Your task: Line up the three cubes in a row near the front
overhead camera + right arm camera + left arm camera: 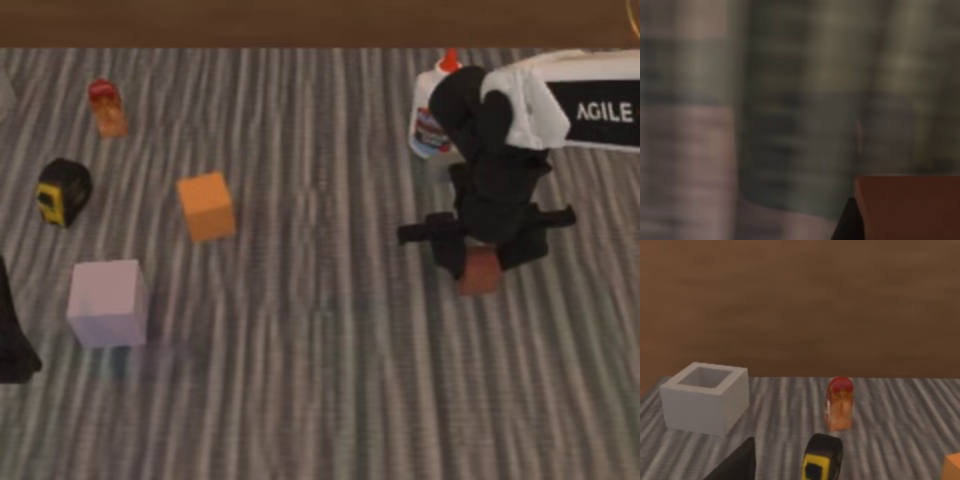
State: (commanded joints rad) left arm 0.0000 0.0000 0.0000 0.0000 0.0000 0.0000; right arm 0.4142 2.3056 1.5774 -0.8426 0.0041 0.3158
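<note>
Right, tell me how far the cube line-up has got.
Nothing is lined up yet. The right gripper is down over the small reddish-brown cube on the table's right side; the cube is gripped. The orange cube and the lilac-pink cube sit apart on the left, untouched. The left arm is parked at the left edge. All three still need placing in a row.

Grey striped table (330,380) with orange cube (206,205), lilac cube (107,302), tape measure (63,191).
</note>
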